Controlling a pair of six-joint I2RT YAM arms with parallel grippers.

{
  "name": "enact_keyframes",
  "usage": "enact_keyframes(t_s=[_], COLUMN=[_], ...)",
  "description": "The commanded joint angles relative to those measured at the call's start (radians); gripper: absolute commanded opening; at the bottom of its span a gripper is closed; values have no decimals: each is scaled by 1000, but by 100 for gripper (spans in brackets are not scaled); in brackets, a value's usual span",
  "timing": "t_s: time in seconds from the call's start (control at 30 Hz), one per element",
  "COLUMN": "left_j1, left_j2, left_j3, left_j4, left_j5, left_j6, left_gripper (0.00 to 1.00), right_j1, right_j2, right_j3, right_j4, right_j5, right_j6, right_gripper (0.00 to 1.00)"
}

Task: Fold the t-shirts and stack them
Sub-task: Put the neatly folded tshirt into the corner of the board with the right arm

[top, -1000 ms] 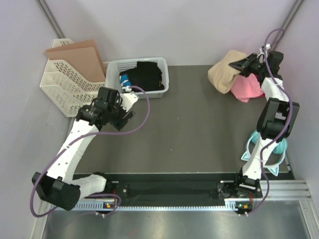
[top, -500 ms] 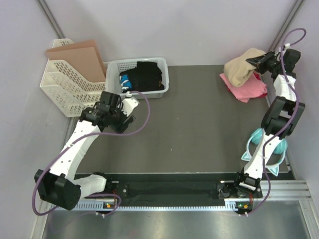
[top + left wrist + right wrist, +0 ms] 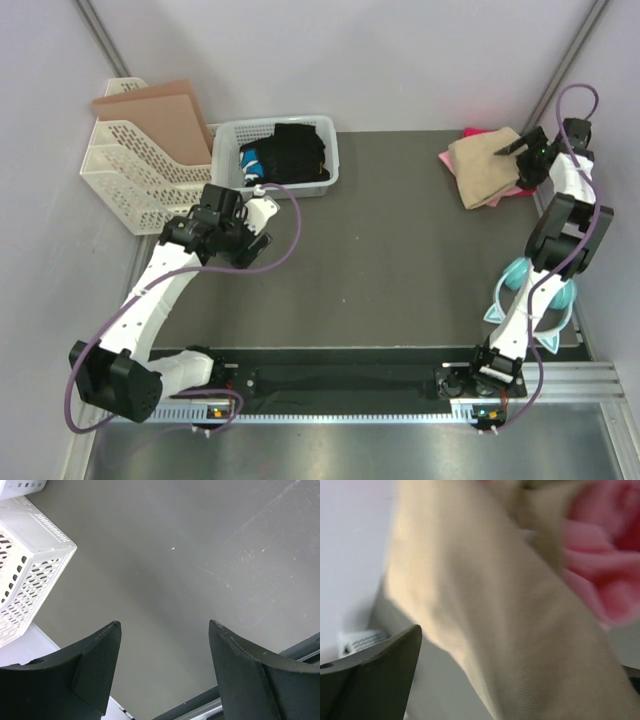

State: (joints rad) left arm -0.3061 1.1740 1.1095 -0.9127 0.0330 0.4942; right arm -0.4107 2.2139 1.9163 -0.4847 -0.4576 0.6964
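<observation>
The dark grey tabletop [image 3: 380, 250] is bare across its middle. At its far left corner stands a white perforated file rack [image 3: 130, 175] with a brown cardboard sheet [image 3: 160, 108] leaning in it. Just beside the rack, on its right, is a white slotted basket [image 3: 228, 138] holding a heap of black cloth [image 3: 295, 150] and a small blue thing [image 3: 250, 158].

At the far right corner lies the folded tan t-shirt [image 3: 485, 165], flat on top of the pink t-shirt [image 3: 478, 131]. Red shows past its far edge, pink past its left edge, and both past its near-right edge. The red is a darker shirt under the pink.

A teal object [image 3: 503, 297] sits at the right edge of the tabletop, around the lower part of the right arm.

The left pincer [image 3: 165, 625] hangs over bare tabletop near the rack's corner, its jaws wide apart with nothing between them.

The right pincer [image 3: 512, 150] hovers at the right edge of the tan shirt. Its wrist view is blurred and filled with tan cloth, with pink at the upper right. Its jaws stand wide, one finger at the lower left and only a dark sliver at the right edge. Whether they touch the cloth cannot be told.
</observation>
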Motion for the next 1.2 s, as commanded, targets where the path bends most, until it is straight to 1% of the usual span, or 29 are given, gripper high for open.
enact_keyframes(t_s=[0.0,0.03,0.07,0.17,0.2,0.23,0.37,0.4,0.43,0.47,0.5,0.53,0.57,0.6,0.63,0.67,0.7,0.77,0.9,1.03,1.17], left_j1=[5,5,5,5,5,5,5,5,5,5,5,7,7,7,7,7,9,16,51,91,104], left_j2=[-42,-46,-56,-66,-69,-70,-68,-65,-63,-59,-56,-51,-44,-40,-39,-37,-36,-24,27,93,107], left_j3=[20,18,16,10,9,10,7,7,9,12,12,15,16,16,13,9,6,-13,-10,19,15], left_j4=[0,-3,-6,-9,-11,-11,-9,-8,-3,0,5,6,8,11,17,41,55,110,173,186,181], left_j5=[16,16,18,10,11,11,18,16,18,16,13,12,11,13,12,4,-1,-5,33,76,81], left_j6=[-14,-13,-13,-8,-8,-8,-14,-14,-13,-16,-17,-22,-23,-26,-31,-34,-40,-48,-85,-97,-82], left_gripper=[75,75,75,76,76,76,77,77,78,78,80,80,84,86,88,96,98,99,99,99,99], right_j1=[6,7,6,6,6,7,19,44,62,81,110,124,134,145,150,157,164,177,190,178,159], right_j2=[-143,-204,-236,-376,-407,-460,-559,-583,-624,-625,-605,-511,-447,-381,-258,-202,-124,-70,7,95,168], right_j3=[10,1,-13,-68,-100,-117,-206,-235,-265,-286,-257,-205,-72,-7,56,158,197,255,247,237,245], right_j4=[-259,-288,-299,-319,-318,-304,-290,-263,-150,-99,-85,-104,-127,-158,-164,-164,-161,-150,-120,-104,-57], right_j5=[327,365,443,569,579,576,481,462,427,356,332,314,256,208,167,93,86,115,195,191,174], right_j6=[-35,-29,-18,29,44,46,58,60,58,51,45,32,5,0,-8,-21,-29,-63,-130,-147,-179], right_gripper=[89,90,91,98,100,100,100,100,99,99,100,100,100,100,100,100,100,100,100,100,100])
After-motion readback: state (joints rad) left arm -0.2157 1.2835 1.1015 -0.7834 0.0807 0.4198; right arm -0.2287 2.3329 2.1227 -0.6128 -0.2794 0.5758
